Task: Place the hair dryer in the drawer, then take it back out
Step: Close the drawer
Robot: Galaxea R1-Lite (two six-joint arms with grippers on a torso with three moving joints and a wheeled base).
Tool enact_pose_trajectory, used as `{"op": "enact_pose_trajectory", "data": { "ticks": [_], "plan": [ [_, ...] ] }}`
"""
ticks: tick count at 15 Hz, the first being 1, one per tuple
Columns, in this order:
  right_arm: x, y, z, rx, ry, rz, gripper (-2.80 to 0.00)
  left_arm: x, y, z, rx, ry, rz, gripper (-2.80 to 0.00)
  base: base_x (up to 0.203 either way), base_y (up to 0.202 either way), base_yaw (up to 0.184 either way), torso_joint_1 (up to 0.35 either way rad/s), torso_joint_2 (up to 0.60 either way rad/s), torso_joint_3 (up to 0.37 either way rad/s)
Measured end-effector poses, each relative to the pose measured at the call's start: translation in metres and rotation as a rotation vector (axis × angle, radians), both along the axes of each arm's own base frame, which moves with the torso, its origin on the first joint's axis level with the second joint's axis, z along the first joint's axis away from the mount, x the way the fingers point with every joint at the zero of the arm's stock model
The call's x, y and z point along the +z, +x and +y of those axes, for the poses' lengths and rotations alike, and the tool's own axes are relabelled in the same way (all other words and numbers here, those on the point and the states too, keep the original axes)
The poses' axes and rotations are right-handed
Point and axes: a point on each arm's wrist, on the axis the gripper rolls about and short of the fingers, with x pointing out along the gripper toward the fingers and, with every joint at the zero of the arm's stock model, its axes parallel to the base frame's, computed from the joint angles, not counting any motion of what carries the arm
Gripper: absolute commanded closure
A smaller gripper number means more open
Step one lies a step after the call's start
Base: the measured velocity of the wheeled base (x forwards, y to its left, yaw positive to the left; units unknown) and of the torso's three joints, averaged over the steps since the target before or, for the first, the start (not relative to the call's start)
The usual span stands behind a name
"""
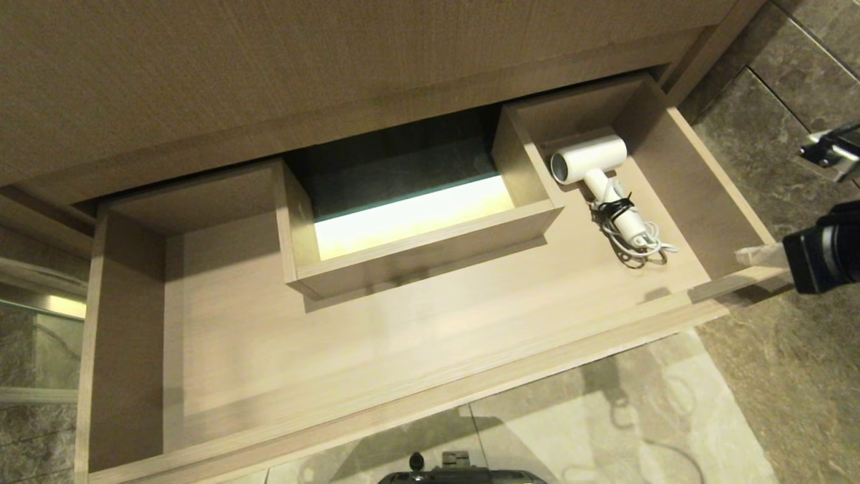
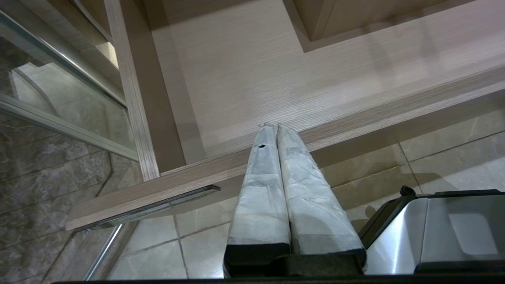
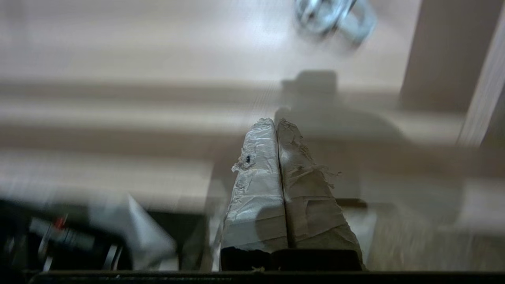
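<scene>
The drawer (image 1: 403, 403) stands pulled wide open. In its right-hand part lies the white hair dryer (image 1: 591, 168), barrel toward the back, handle and bundled cord pointing to the front. My right gripper (image 1: 742, 255) hovers at the drawer's front right corner, clear of the dryer, its taped fingers (image 3: 256, 189) pressed together with nothing between them. A blurred bit of the dryer's cord (image 3: 335, 17) shows far ahead of it in the right wrist view. My left gripper (image 2: 272, 125) hangs parked and shut over the drawer's front left rim (image 2: 205, 169).
A raised wooden box section (image 1: 416, 262) with a lit opening fills the drawer's middle back. The cabinet front (image 1: 269, 67) rises behind. Stone floor tiles (image 1: 772, 376) lie to the right, a glass panel (image 1: 33, 349) stands to the left, and my base (image 1: 463, 474) sits below.
</scene>
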Motion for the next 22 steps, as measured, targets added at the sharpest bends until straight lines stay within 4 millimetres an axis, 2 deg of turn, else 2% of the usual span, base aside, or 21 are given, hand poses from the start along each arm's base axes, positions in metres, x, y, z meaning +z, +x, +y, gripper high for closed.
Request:
{"op": "enact_pose_trajectory", "data": {
  "ticks": [2,4,7,10,18,22],
  "plan": [
    [-0.011,-0.03,0.0,-0.001,-0.035,0.054,0.0,0.0,0.0,0.0,0.001,0.0,0.0,0.0,0.0,0.0,0.0,0.0,0.0,0.0],
    [-0.02,-0.049,-0.001,-0.012,-0.077,0.101,0.0,0.0,0.0,0.0,0.001,0.0,0.0,0.0,0.0,0.0,0.0,0.0,0.0,0.0],
    [-0.026,-0.059,-0.001,-0.02,-0.107,0.141,0.0,0.0,0.0,0.0,0.001,-0.001,0.0,0.0,0.0,0.0,0.0,0.0,0.0,0.0],
    [-0.026,-0.05,-0.001,-0.021,-0.107,0.135,0.0,0.0,0.0,0.0,0.001,0.0,0.0,0.0,0.0,0.0,0.0,0.0,0.0,0.0],
    [-0.041,-0.004,-0.002,0.01,-0.151,0.201,0.0,0.0,0.0,0.0,0.0,0.0,0.0,0.0,0.0,0.0,0.0,0.0,0.0,0.0],
    [-0.031,0.022,-0.004,-0.005,-0.139,0.085,0.0,0.0,0.0,0.0,0.001,0.0,-0.001,0.0,0.0,0.0,0.0,0.0,0.0,0.0]
  ]
}}
